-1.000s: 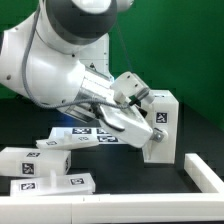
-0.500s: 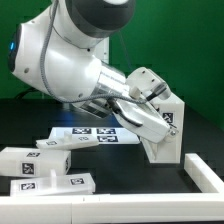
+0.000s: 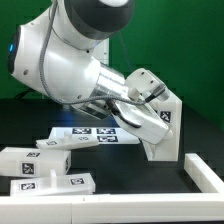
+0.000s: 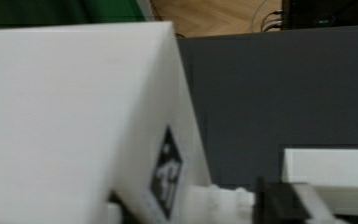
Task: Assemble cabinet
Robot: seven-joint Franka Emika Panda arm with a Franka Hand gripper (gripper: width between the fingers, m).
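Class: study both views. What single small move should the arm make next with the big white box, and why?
Probably close the gripper gently on the cabinet box. It seems tilted against the gripper, which sits about halfway up its side, while the loose white blocks lie apart, unjoined.

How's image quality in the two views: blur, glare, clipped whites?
Exterior view: fairly sharp, marker board tags legible; robot arm shell shows soft glare; black table hides shadows. Wrist view: cabinet block fills much of the frame as flat, near-featureless white; its marker tag is steeply foreshortened and blurry; background wood floor is soft.
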